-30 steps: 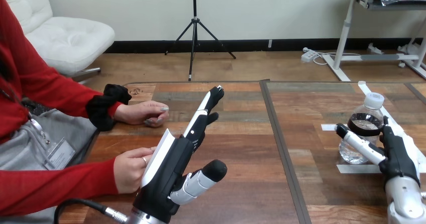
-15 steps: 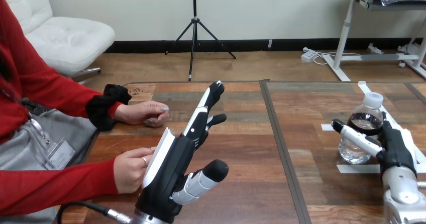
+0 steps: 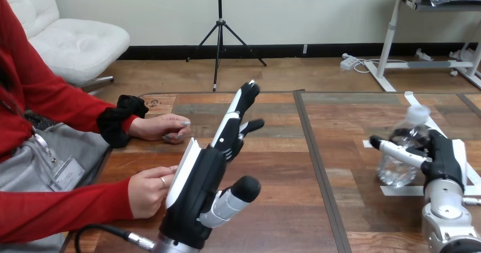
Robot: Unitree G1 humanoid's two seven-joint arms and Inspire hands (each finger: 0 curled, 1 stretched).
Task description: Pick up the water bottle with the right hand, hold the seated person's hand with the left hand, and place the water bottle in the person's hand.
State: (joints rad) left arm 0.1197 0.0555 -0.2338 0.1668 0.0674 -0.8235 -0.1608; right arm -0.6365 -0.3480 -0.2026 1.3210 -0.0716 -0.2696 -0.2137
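Red-sleeved, the person's farther hand [image 3: 160,127] rests loosely curled on the wooden desk [image 3: 283,168] at the left, out of the way. The person's nearer hand [image 3: 146,192] sits at the desk's near-left edge, just beside the back of the robot's left hand [image 3: 198,188]; I cannot tell whether the two touch. That left hand stands edge-up with its fingers [image 3: 241,108] stretched straight and its thumb splayed, released and gripping nothing, which suits a hand offered for a clasp not yet made. Far to the right, the water bottle [image 3: 404,162] leans at the desk's right side, well apart from the person. The right hand [image 3: 439,156] is closing around it, with the thumb crossing its front and the rest of the hand pressed to its right side. The lean may come from a push by the closing hand, though it is hard to say whether the base has cleared the wood. By this reading the pick is under way, with the clasp and handover yet to come.
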